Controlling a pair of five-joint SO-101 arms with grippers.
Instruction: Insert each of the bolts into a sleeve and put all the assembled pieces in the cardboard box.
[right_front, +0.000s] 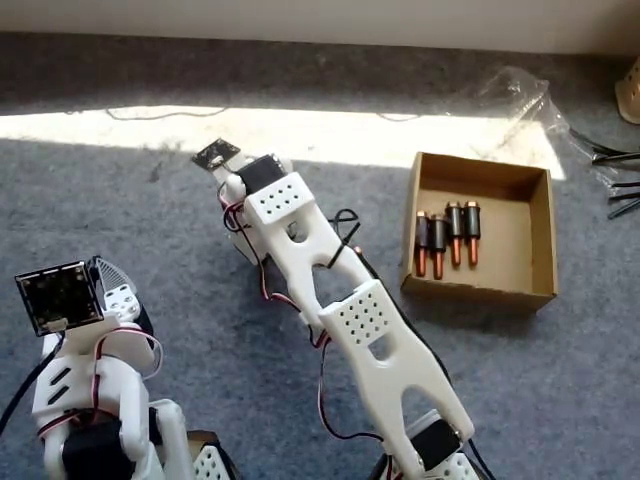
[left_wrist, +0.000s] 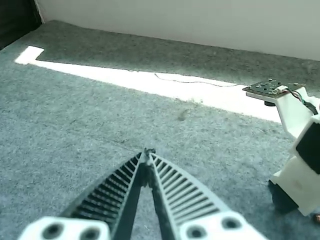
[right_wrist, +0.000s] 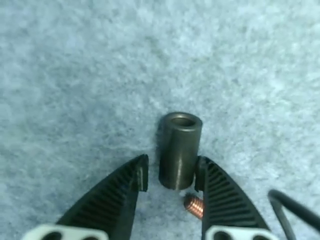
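Right claw (right_wrist: 171, 167) partly open astride dark sleeve (right_wrist: 180, 150), copper bolt (right_wrist: 193, 206) just beside it. Left claw (left_wrist: 147, 155) closed, empty, above table (left_wrist: 75, 115). Four assembled pieces (right_front: 447, 238) lie in cardboard box (right_front: 480, 166).

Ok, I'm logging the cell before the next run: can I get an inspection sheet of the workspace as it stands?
Surface: grey carpet, sunlit strip across the far side.
Job's things: cardboard box holds four assembled pieces; one sleeve lies on its side on the carpet, a copper bolt lying beside it.
Clutter: clear plastic bag and dark thin items beyond the box.
Grippers: left gripper shut, empty; right gripper open around the sleeve.
Cables: red and black wires along the right arm.
Surroundings: pale wall behind.
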